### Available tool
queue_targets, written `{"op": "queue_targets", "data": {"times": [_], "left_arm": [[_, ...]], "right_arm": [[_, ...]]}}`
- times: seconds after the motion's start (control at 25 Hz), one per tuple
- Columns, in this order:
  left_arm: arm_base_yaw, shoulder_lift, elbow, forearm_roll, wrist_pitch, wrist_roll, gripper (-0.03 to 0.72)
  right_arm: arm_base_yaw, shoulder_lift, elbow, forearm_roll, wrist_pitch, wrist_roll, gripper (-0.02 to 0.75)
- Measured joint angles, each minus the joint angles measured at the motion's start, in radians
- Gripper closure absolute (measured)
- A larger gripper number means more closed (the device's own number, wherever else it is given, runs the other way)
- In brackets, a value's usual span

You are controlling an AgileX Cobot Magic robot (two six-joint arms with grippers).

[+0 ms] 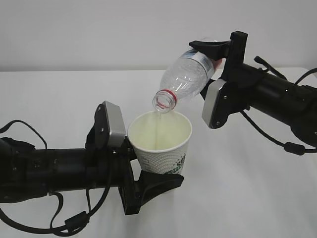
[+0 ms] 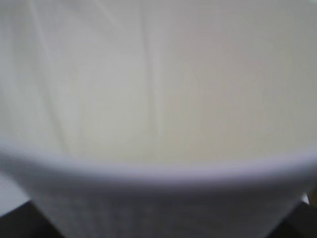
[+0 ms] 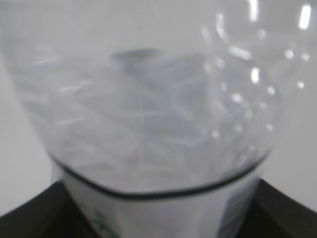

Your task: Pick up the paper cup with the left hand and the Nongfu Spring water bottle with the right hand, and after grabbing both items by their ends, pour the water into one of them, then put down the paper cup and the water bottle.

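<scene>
We saw the small white tapered paper cup with green printing (image 1: pixel 159 144) held upright above the white tabletop (image 1: pixel 59 94), clamped low on its body by the left black end effector with grey flat pads (image 1: pixel 130 159), which reached in from the near left edge. The right black end effector with grey pads (image 1: pixel 214 74) was clamped on the base end of the clear ribbed plastic water bottle with its red neck ring (image 1: pixel 185 79), coming from the right edge. The bottle's long axis ran down and to the left, its open mouth just above the cup's far rim, and a thin stream of clear water (image 1: pixel 159 121) seemed to fall into the cream interior. We judged the pour under way, with little water left to see in the bottle. The next move turned on that mouth-over-rim alignment: the right arm would have to tip the bottle back upright before either arm lowered. Nothing else stood on the tabletop beneath them.
</scene>
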Motion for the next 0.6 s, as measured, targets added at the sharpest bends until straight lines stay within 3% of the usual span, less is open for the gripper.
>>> {"op": "queue_targets", "data": {"times": [0.6], "left_arm": [[0.000, 0.000, 0.000, -0.001, 0.000, 0.000, 0.123]], "right_arm": [[0.000, 0.000, -0.004, 0.000, 0.000, -0.006, 0.206]]}}
